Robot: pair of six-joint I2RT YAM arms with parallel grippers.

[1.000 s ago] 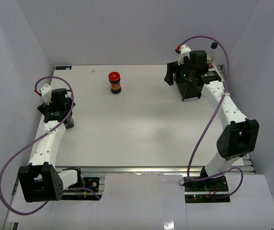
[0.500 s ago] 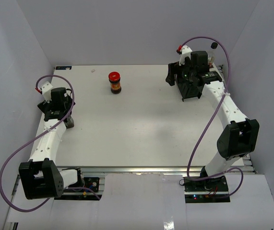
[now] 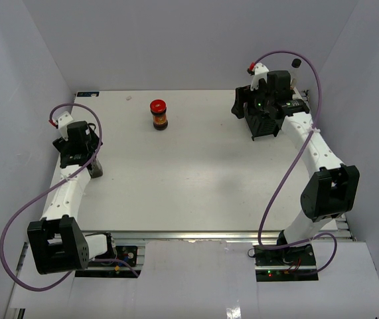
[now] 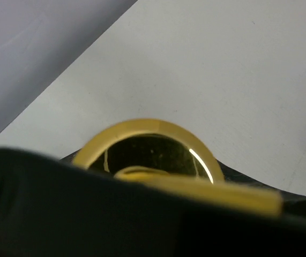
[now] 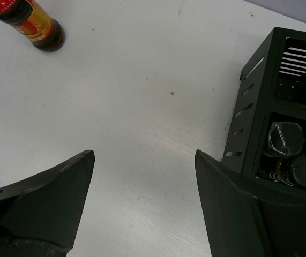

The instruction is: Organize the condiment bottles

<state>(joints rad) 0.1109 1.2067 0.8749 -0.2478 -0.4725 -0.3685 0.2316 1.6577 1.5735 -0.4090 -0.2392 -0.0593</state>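
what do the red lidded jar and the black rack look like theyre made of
Red-lidded jar: dark glossy body, likely glass, possibly plastic; it shows a sheen. Black rack: probably matte painted sheet metal, judging by thin flat walls with punched slots.

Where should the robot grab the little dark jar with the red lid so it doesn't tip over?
Best around its round labelled body, just under the red lid, coming down from above and squeezing two opposite sides. The dark jar stands upright and alone on the table, so all sides look free.
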